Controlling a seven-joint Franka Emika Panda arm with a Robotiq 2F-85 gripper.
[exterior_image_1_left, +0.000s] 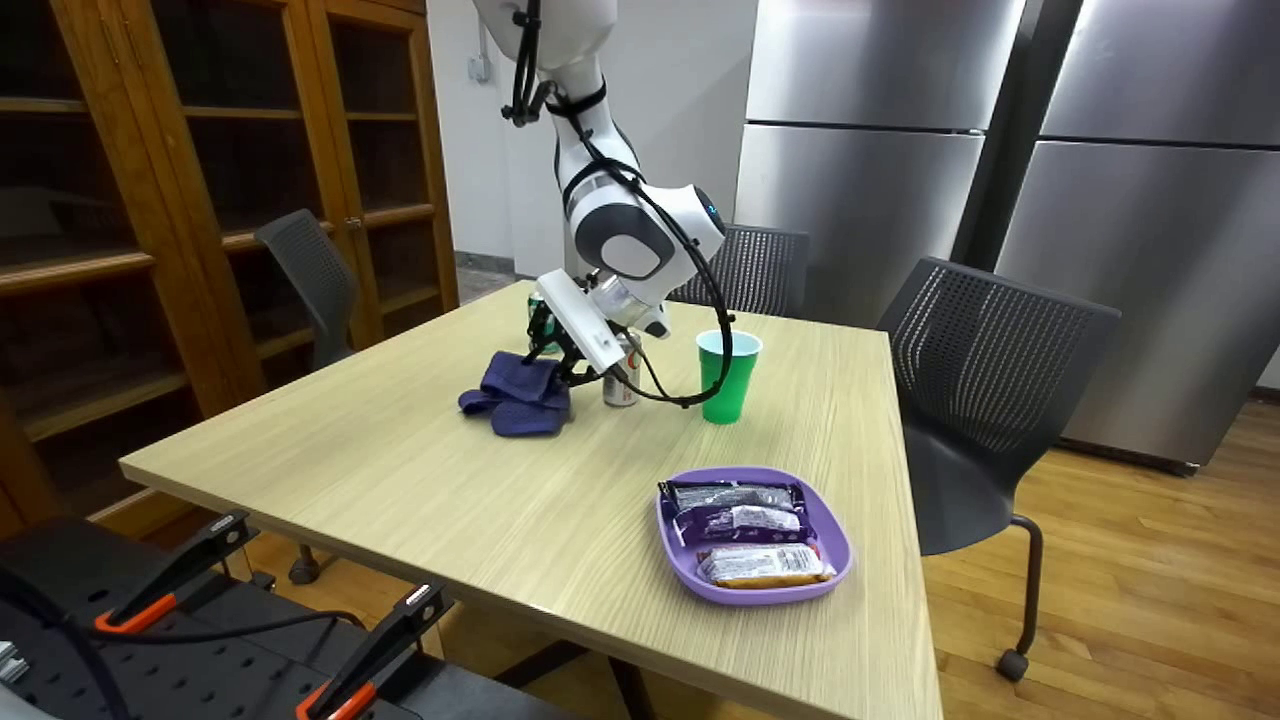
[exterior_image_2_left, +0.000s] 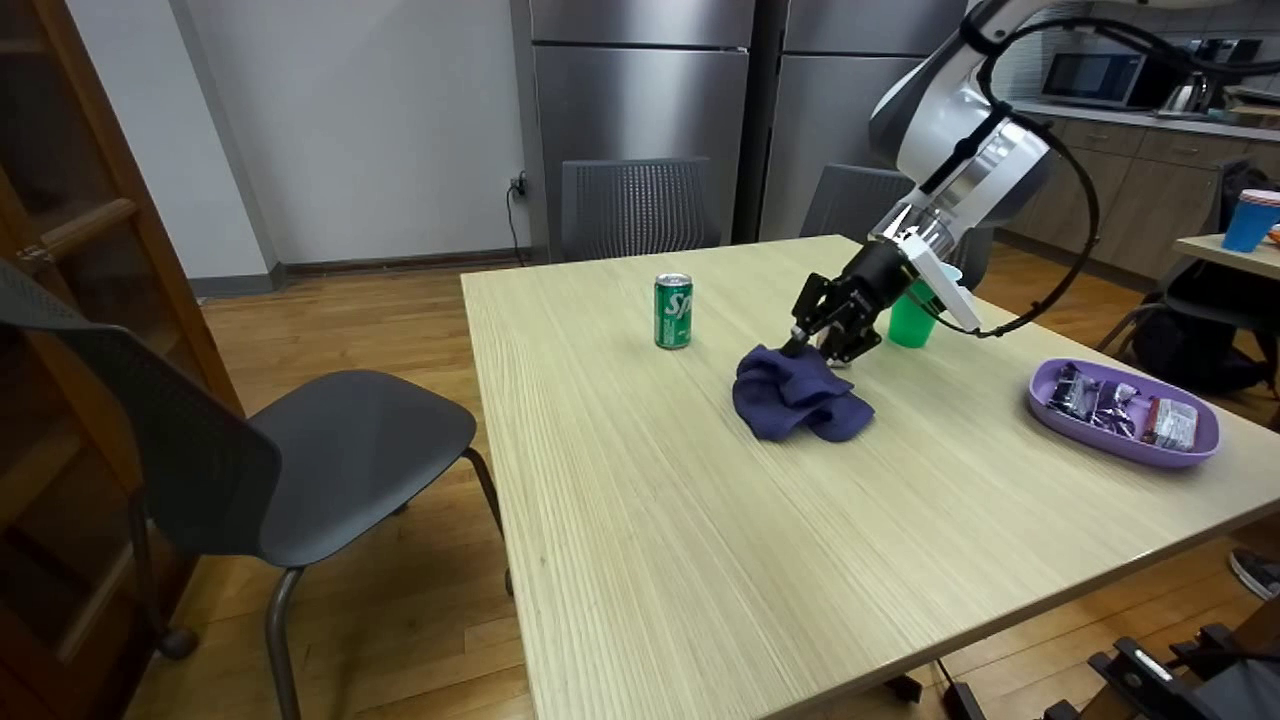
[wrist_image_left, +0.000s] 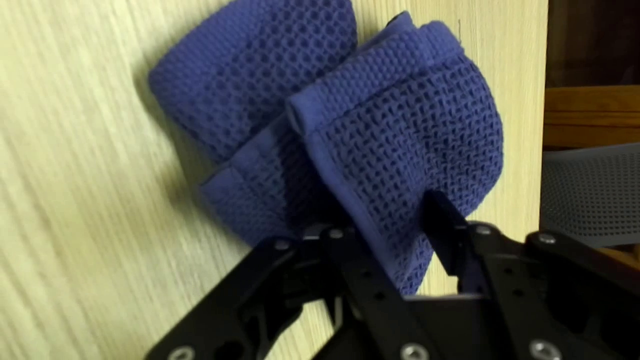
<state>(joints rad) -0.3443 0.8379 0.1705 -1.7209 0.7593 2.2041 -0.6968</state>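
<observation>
On the table (exterior_image_2_left: 620, 480), we saw the cloth (wrist_image_left: 400, 120) unlifted, the gripper (wrist_image_left: 384, 220) spread partly around it, apparently not yet grasping.

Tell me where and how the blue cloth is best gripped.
I'd probably pinch the top fold of the blue cloth from above: the cloth lies bunched on the table, and that raised layer, hemmed along one edge, runs between the parted jaws of the gripper.

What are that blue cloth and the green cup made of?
The cloth looks like matte woven fabric, perhaps cotton, given its waffle texture and hems. The cup is probably smooth plastic, being evenly green outside and white inside; coated paper is possible.
</observation>
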